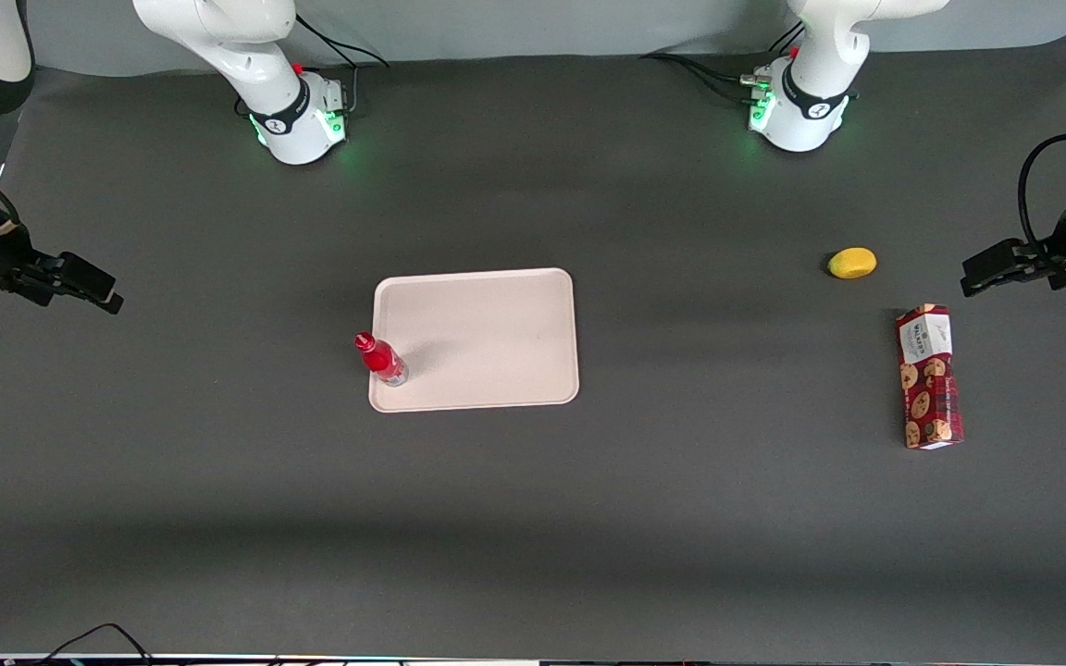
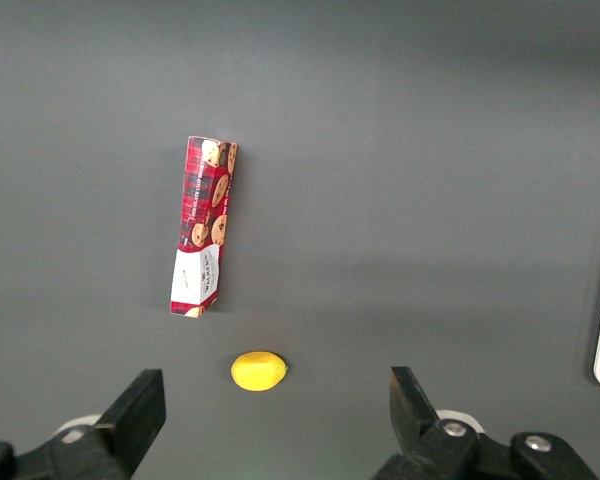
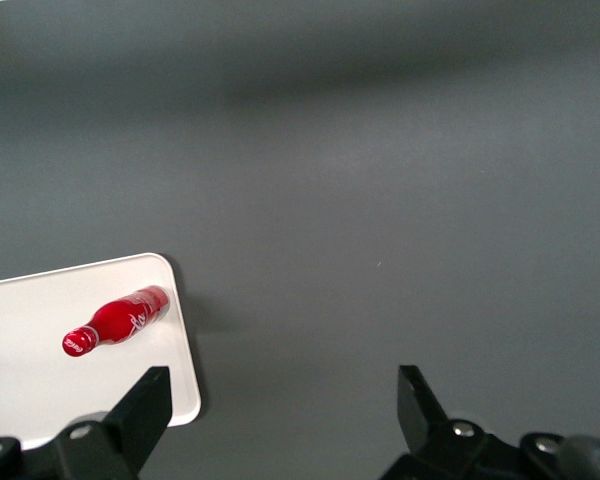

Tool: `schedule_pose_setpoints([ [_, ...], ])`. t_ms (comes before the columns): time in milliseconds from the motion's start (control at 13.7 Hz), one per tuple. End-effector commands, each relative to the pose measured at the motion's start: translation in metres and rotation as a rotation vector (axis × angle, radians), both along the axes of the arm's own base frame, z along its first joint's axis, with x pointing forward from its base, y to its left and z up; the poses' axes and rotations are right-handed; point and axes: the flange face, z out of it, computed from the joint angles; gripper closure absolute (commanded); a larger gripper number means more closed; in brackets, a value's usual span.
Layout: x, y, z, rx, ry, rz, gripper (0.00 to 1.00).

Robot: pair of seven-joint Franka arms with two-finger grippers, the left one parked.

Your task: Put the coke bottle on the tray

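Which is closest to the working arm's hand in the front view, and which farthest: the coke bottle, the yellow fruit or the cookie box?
From the hand, open at the working arm's end of the table:
1. coke bottle, standing on the tray at its corner.
2. yellow fruit, toward the parked arm's end.
3. cookie box, a little farther along.

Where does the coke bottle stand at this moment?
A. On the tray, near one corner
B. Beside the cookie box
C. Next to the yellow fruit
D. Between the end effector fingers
A: the coke bottle stands upright just inside a corner of the tray, while the open end effector is well away from it.
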Motion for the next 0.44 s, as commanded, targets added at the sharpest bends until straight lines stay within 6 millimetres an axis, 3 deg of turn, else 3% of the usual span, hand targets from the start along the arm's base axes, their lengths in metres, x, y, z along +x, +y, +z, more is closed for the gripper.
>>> schedule_pose_setpoints([
  [0,0.0060,-0.0002,0.0058,-0.002,-0.014,0.021,0.00],
  [364,0.0094,-0.0075,0.0119,-0.001,-0.019,0.006,0.00],
])
